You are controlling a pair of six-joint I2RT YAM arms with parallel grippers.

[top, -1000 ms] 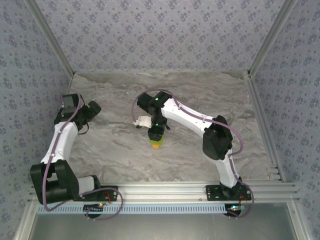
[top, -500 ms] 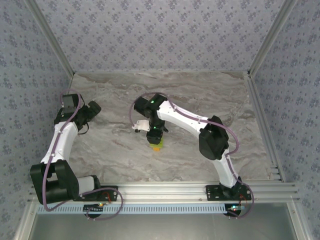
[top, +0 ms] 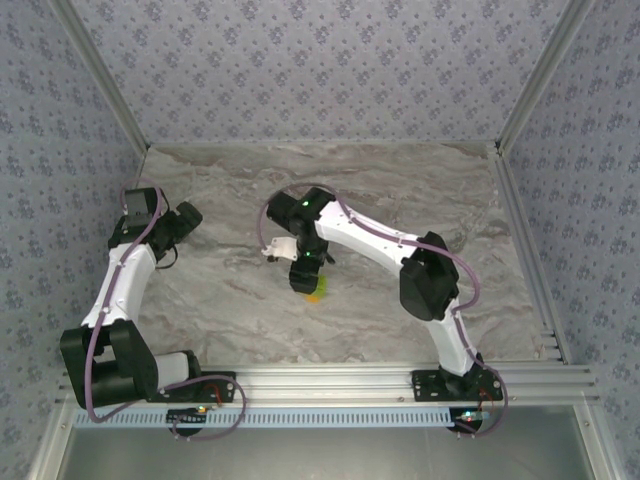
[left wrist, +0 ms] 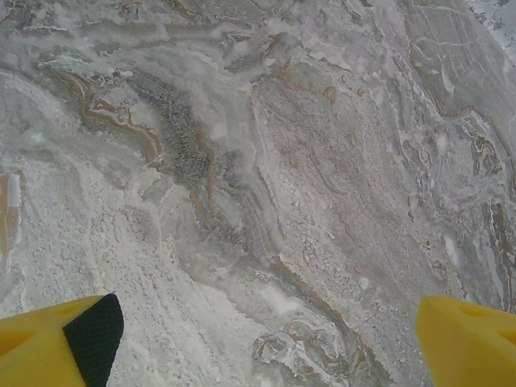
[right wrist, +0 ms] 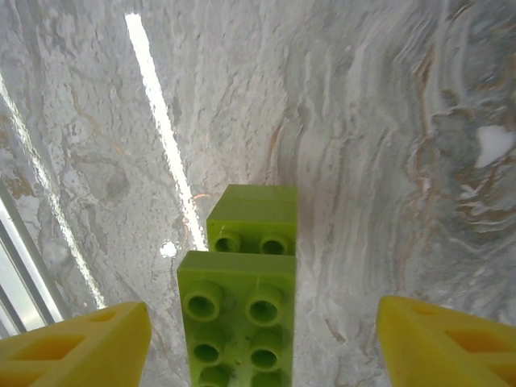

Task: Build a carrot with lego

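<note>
Lime-green bricks of the carrot [right wrist: 239, 306] are found at the middle of the surface [top: 420, 195], between the parted jaws of the right gripper [top: 303, 275] — released. The left gripper [left wrist: 258, 339] is spread wide over bare marble, left. Release is judged in hand — a straight, clean withdrawal is called for.

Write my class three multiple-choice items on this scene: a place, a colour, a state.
1. Where is the lime-green studded plastic lego build? A in a far corner; B between the jaws of the right gripper; C at the near edge.
2. What colour are the gripper fingers? A red; B blue; C yellow.
3. The left gripper is: A open, empty; B shut on a brick; C shut, empty.
Answers: B, the right wrist view shows it there; C, both wrist views show yellow; A, its fingers stand wide apart.
</note>
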